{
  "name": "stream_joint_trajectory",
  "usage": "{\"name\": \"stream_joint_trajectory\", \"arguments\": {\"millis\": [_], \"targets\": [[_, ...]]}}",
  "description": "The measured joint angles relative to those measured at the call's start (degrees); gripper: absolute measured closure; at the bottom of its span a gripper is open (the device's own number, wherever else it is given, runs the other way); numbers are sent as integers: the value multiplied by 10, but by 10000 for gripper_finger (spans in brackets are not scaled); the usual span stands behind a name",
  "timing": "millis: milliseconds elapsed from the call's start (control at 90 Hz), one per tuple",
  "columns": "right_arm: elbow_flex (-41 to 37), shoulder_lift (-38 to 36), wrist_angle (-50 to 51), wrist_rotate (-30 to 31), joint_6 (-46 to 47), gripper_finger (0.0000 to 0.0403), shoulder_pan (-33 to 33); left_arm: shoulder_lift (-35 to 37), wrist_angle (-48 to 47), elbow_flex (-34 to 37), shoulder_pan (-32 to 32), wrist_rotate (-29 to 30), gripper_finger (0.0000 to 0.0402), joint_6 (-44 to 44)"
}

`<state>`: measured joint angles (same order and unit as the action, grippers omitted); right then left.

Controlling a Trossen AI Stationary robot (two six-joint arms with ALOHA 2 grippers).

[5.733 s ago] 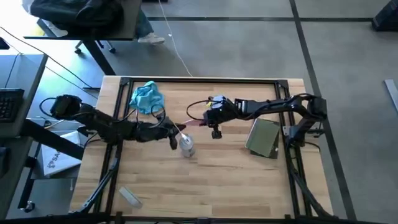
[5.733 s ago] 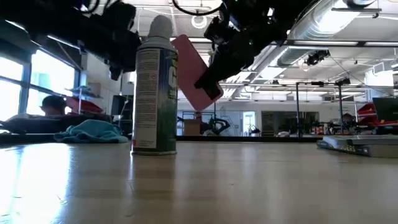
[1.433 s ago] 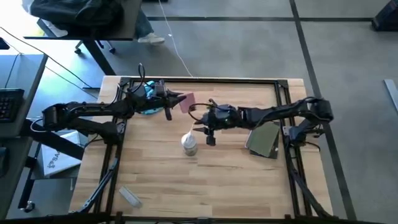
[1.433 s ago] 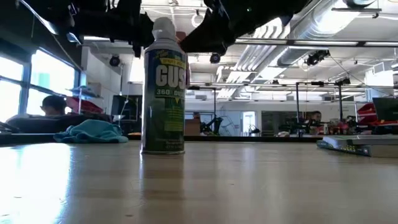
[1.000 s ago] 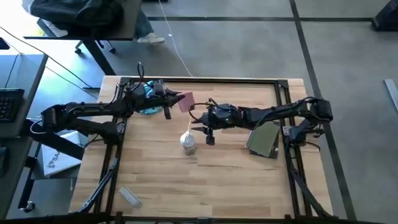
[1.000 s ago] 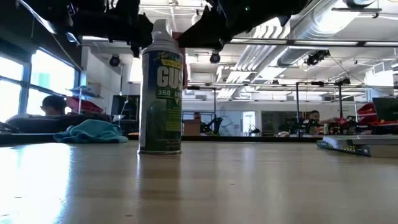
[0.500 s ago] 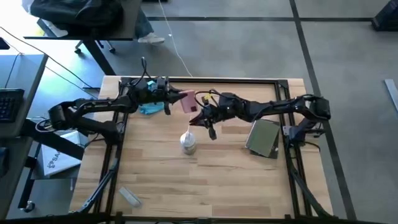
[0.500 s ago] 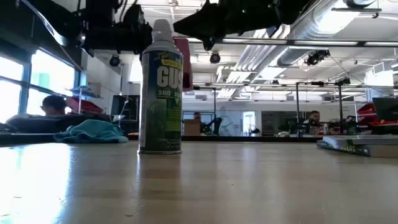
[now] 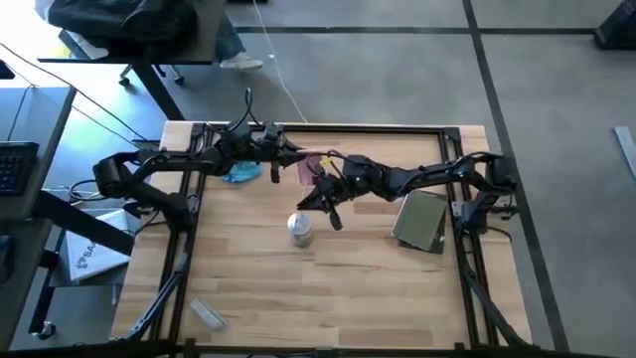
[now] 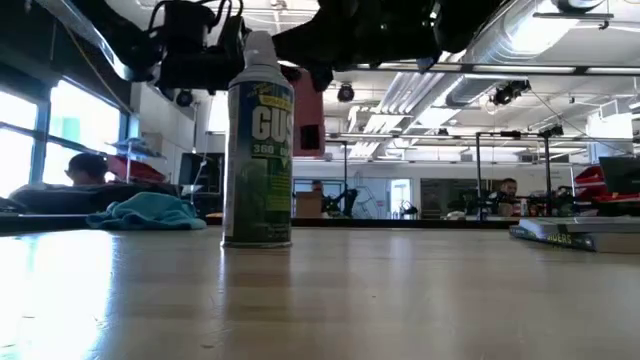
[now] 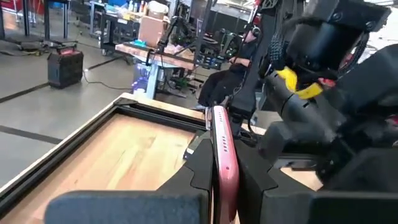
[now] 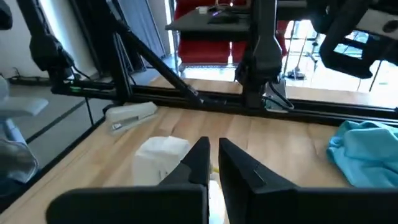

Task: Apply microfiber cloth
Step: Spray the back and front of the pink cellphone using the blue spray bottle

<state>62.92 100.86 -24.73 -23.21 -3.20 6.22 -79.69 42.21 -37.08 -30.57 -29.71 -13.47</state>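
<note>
Teal microfiber cloth (image 9: 241,172) lies unused behind the spray can (image 9: 299,230); left gripper (image 11: 217,168) pinches the pink phone (image 11: 222,149), right gripper (image 12: 213,163) seemingly pressed together, empty.

an open robotics lab or workshop: exposed ceiling ducts (image 10: 520,45) and pipes, bare concrete floor (image 9: 397,70), more metal-framed benches (image 11: 155,53) loaded with gear, and seated people (image 10: 85,170) at desks beyond the wooden table (image 9: 348,288).
</note>
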Motion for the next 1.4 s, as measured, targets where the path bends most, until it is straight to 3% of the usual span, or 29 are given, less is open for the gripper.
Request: {"name": "stream_joint_trajectory", "arguments": {"millis": [1400], "targets": [[2,4,31,1,-22,403,-2,59,-81,0,-16,-5,388,-4]]}}
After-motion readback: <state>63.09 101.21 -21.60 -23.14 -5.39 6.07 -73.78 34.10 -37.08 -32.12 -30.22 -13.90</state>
